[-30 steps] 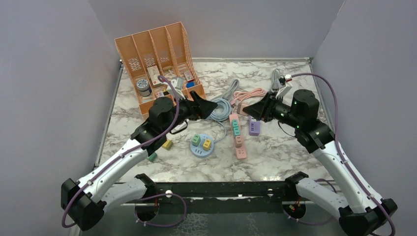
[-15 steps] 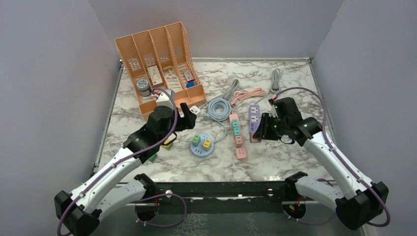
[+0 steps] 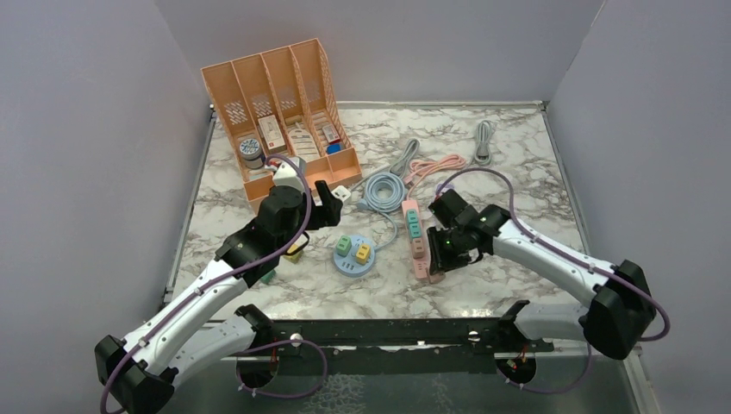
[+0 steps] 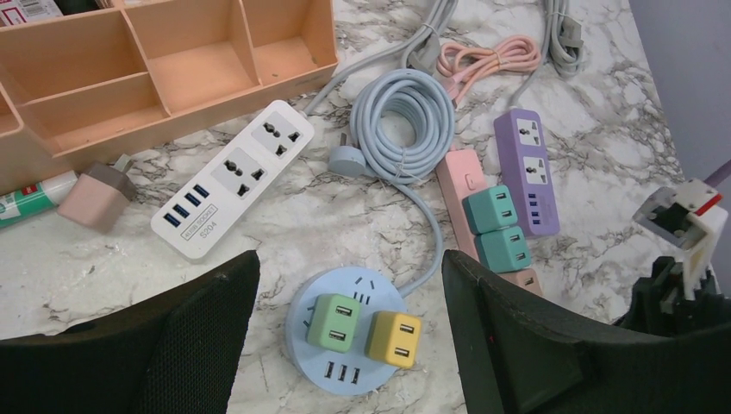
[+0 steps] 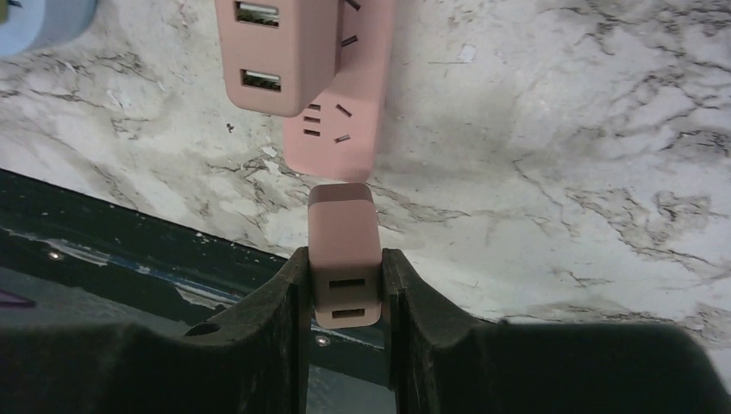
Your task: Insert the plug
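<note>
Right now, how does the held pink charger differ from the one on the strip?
The held charger is clamped in the right end effector; the strip charger is ungripped. The held charger sits beyond the pink strip's end; the strip charger is plugged into it. Both are pink with two USB ports.

right end effector | at near end of pink power strip
</note>
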Robot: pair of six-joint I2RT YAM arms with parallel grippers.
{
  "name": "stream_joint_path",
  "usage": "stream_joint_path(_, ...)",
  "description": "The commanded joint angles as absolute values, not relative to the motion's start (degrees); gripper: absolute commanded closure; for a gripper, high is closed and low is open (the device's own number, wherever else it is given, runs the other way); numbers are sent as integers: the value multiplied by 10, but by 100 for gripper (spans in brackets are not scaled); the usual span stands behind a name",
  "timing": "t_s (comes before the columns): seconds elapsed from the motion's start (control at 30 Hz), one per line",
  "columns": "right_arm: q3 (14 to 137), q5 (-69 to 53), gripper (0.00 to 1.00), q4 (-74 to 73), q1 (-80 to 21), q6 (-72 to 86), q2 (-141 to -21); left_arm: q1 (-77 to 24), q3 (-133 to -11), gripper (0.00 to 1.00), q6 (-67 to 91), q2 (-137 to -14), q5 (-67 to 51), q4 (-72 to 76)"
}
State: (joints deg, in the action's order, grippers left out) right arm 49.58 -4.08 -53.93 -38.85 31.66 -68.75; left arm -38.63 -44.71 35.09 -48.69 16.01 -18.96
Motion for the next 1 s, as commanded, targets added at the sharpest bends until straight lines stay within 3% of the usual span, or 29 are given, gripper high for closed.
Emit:
stream_joint_path(0.0, 528, 25, 99, -508, -434, 342, -738, -387, -454, 21, 339, -468, 189, -199)
stream_joint_path(0.97, 562, 69, 99, -476, -452, 355, -785, -387, -453, 21, 332, -471, 205, -199)
